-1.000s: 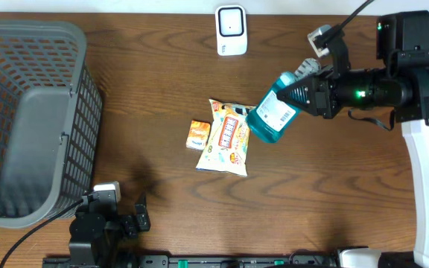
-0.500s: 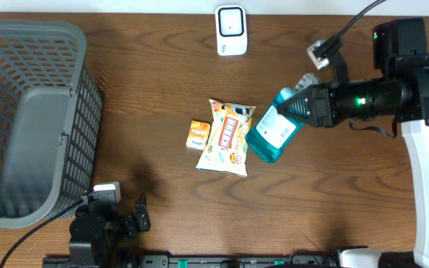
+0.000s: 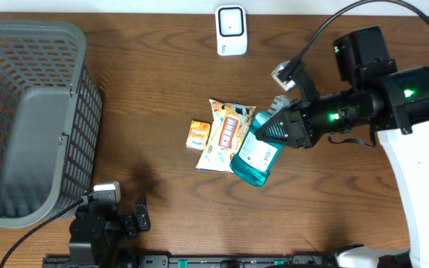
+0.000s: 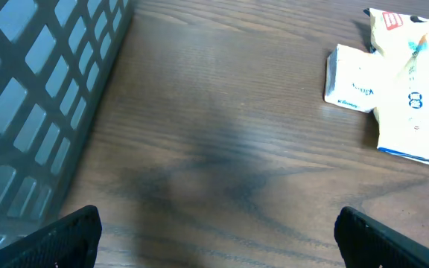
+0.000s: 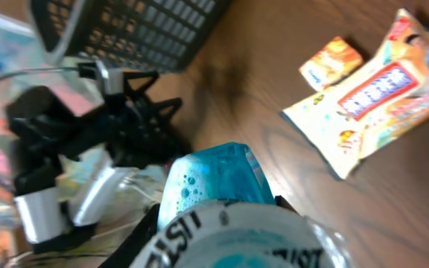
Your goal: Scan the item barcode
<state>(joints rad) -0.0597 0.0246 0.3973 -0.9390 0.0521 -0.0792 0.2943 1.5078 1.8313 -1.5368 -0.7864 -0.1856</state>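
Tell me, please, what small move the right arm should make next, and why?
Probably carry the bottle toward the scanner, label turned to face it. The right pincer grips the bottle by its top end over the bag, well short of the scanner.

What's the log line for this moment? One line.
right gripper: shut on bottle | left gripper: open, empty | scanner: not reached

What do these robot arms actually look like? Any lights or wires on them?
The right arm is black with glowing green lights, a white link and a looping black cable. The left arm is black too, with a pale box and trailing cable.
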